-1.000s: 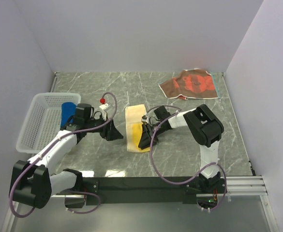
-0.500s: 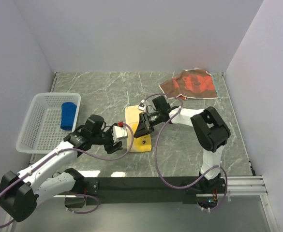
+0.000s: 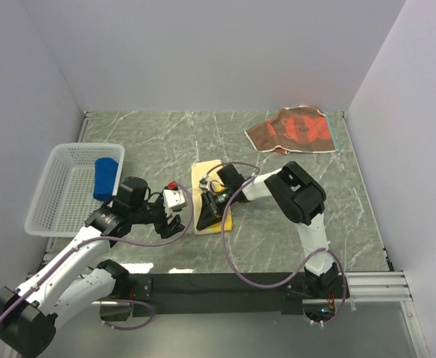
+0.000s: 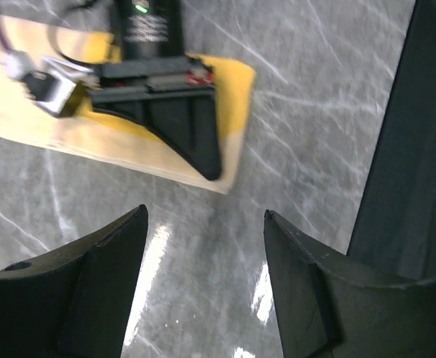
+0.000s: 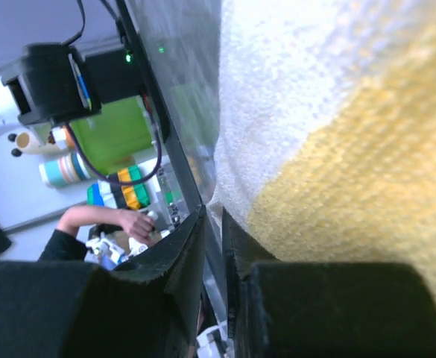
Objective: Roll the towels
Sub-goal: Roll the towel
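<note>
Since a second ago the left arm has drawn back toward its base. The left gripper now hangs well above the table just left of the yellow towel, its jaws wide with only bare marble between them. The right gripper has shifted from the towel's right side to its near left corner, and its jaws have narrowed. The towel lies about where it did.

The top view alone shows the basket at far left with the blue towel inside, and the patterned towel flat at the far right corner. The left wrist view shows the right gripper tipped onto the towel's corner. The right wrist view shows the fingers nearly together at the cream edge; whether they pinch it I cannot tell.

Open marble lies around the yellow towel on every side but the left gripper's.
</note>
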Motion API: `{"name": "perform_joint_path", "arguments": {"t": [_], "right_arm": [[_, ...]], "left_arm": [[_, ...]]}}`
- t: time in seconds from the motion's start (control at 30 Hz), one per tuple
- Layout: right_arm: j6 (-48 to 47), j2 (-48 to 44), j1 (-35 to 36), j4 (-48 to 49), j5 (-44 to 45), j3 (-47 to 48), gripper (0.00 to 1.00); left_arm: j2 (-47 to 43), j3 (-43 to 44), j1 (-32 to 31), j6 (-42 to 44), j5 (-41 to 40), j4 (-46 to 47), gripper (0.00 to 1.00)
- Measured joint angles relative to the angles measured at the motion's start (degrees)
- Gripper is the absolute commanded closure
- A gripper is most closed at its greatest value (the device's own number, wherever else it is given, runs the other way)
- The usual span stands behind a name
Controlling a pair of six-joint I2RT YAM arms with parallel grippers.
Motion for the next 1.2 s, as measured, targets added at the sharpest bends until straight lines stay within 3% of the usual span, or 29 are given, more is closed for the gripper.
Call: {"name": "perform_joint_path", "arguments": {"t": [0.3, 0.57, 0.63, 0.67, 0.7, 0.8, 0.83, 0.97, 1.07, 1.2], "right_arm": [[0.0, -1.6, -0.2, -3.8, 1.7, 2.3, 0.78], [-14.3, -21.9, -1.9, -17.3, 16.8, 8.2, 0.77], [-20.6, -27.2, -2.6, -18.8, 24.6, 9.8, 0.67], [-23.7, -29.8, -2.9, -19.2, 28.5, 9.7, 0.41], [-25.7, -31.8, -3.1, -19.5, 31.5, 9.4, 0.36], [-32.1, -37.6, -4.7, -20.7, 39.6, 7.7, 0.34], [-33.6, -38.0, -5.7, -21.6, 39.6, 7.7, 0.38], [-36.6, -33.8, -11.4, -25.8, 30.8, 7.8, 0.77], [-35.2, -25.6, -14.2, -28.8, 21.0, 7.6, 0.82], [-31.2, -18.6, -12.3, -28.8, 11.6, 3.9, 0.87]], "left_arm": [[2.9, 0.4, 0.1, 8.8, 1.5, -6.6, 0.31], [3.0, 0.6, -0.5, 14.3, 0.5, -5.7, 0.32], [3.3, 0.2, -1.1, 15.2, -0.3, -4.2, 0.32], [3.7, -0.1, -1.5, 15.6, -0.6, -3.4, 0.33], [4.1, -0.2, -1.9, 15.9, -0.9, -3.0, 0.33], [6.6, -0.5, -3.9, 17.2, -1.9, -0.9, 0.36], [7.5, -0.6, -4.8, 17.6, -2.3, 0.0, 0.38], [11.2, -2.1, -10.3, 18.8, -6.1, 5.0, 0.49], [13.6, -4.6, -15.5, 19.4, -9.5, 9.0, 0.52], [16.7, -6.9, -21.2, 20.5, -14.3, 12.9, 0.52]]}}
